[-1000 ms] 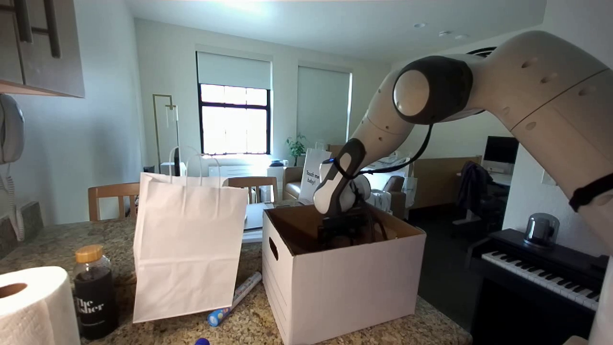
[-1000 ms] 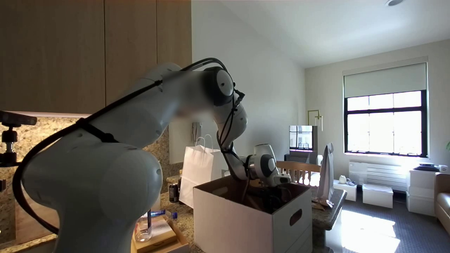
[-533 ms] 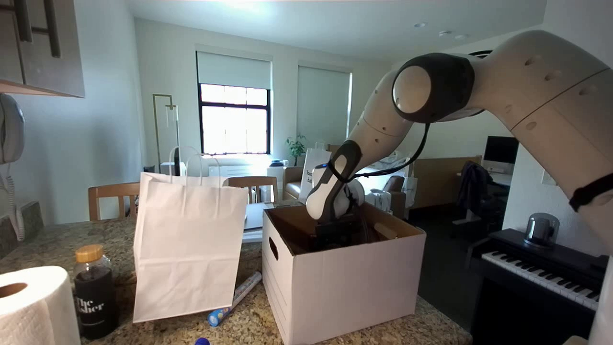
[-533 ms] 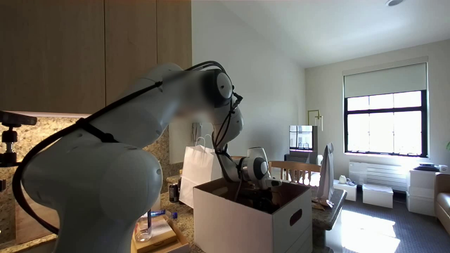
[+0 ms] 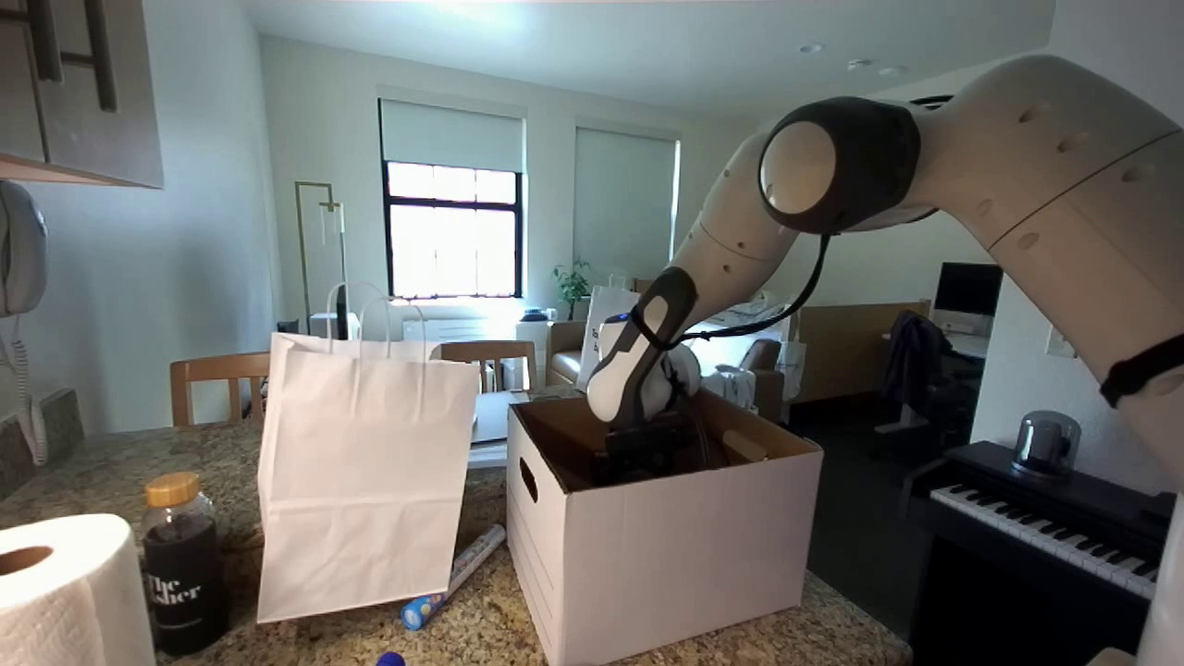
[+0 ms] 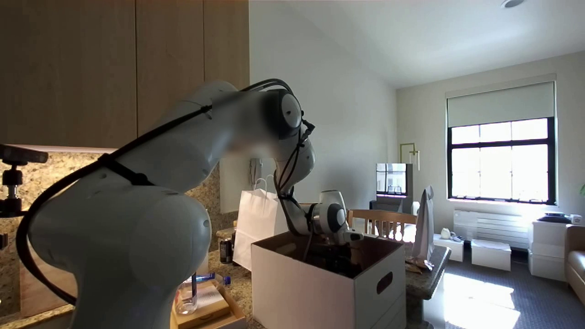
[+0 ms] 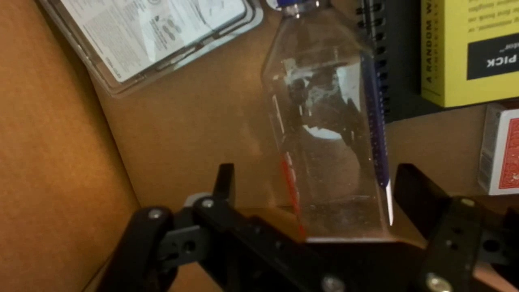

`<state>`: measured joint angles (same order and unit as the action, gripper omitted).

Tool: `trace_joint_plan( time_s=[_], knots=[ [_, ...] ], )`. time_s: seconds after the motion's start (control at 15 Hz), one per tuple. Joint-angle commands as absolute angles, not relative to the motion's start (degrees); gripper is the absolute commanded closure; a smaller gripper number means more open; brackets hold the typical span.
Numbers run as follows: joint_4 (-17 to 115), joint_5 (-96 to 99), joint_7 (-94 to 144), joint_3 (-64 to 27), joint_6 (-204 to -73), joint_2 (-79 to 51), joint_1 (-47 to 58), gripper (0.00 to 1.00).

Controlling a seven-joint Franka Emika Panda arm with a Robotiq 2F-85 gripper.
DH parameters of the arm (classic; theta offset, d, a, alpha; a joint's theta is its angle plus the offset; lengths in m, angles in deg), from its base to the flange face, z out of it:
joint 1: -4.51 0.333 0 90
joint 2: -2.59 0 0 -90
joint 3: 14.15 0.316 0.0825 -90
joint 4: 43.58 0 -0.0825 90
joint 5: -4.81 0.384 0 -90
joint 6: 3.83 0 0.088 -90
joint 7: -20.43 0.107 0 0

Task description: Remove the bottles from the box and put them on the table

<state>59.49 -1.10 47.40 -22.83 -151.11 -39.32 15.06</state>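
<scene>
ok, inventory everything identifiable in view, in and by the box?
large cardboard box: 1, white, on speckled countertop
blue-capped plastic bottle: 1, clear, in box
thick book: 1, yellow, in box
spiral notebook: 1, black, in box
card pack: 1, red-and-white, in box
flat plastic case: 1, clear, in box
paper bags: 2+, white, beside and beyond box
slim tube: 1, blue-ended, beside box
shallow carton: 1, brown, near box
plastic drink bottle: 1+, clear, at carton
gripper: 1, black, open above blue-capped bottle
arm: 1, pale, bent over box
</scene>
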Motion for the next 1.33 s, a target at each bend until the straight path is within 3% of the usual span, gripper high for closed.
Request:
trace_joint_plan(
  time_s=[0.0,1.27],
  knots=[
    [61.2,-0.1,44.3,-21.5,-152.3,-38.3,14.2,0.0],
    [54.3,4.0,37.0,-16.6,-149.9,-46.1,10.5,0.0]
  ],
)
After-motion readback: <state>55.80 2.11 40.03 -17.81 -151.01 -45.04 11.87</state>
